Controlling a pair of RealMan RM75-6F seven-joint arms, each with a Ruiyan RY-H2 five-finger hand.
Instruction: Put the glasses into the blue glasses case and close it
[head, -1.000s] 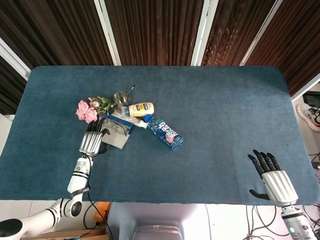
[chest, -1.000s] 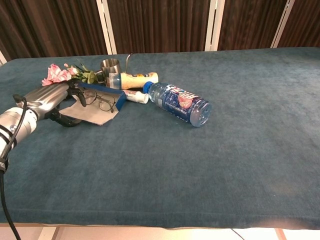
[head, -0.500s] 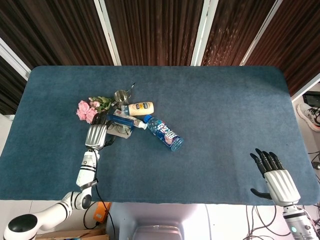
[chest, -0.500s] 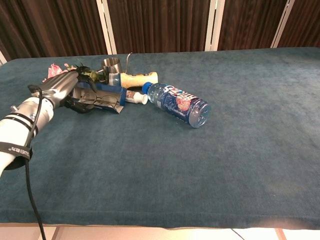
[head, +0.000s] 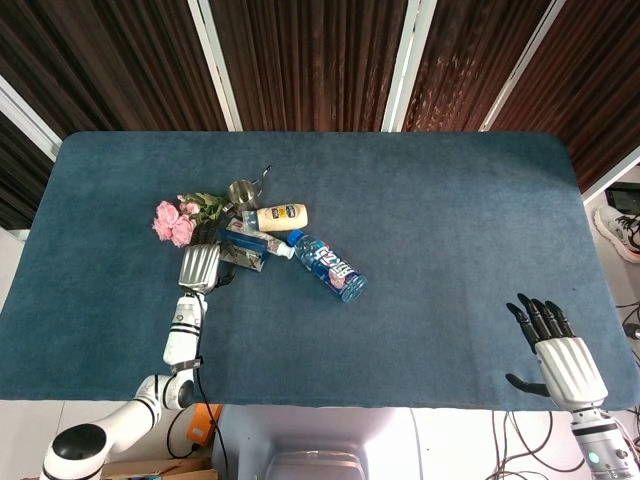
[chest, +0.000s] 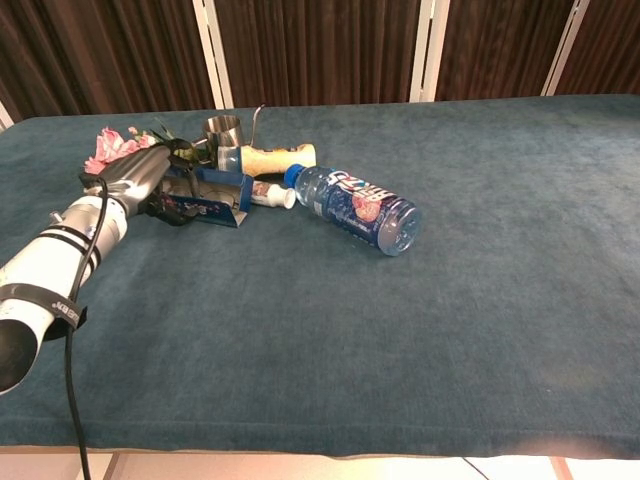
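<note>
The blue glasses case (chest: 218, 193) lies on the blue cloth left of centre, its lid only partly raised. In the head view the case (head: 246, 253) sits just right of my left hand (head: 199, 266). My left hand (chest: 140, 180) grips the lid from the case's left end, fingers over the top and thumb below. The glasses are inside and almost wholly hidden. My right hand (head: 556, 352) hovers far off at the table's near right corner, fingers spread, holding nothing; the chest view does not show it.
Behind the case stand pink flowers (head: 172, 222), a metal cup (head: 241, 192) and a lying yellow bottle (head: 280, 217). A plastic water bottle (head: 330, 266) lies on its side right of the case, with a small white tube (chest: 268, 193) between them.
My left hand has swung the grey-lined lid up, from lying flat open to partly raised. The glasses have mostly gone from view inside. The right hand slid slightly nearer.
</note>
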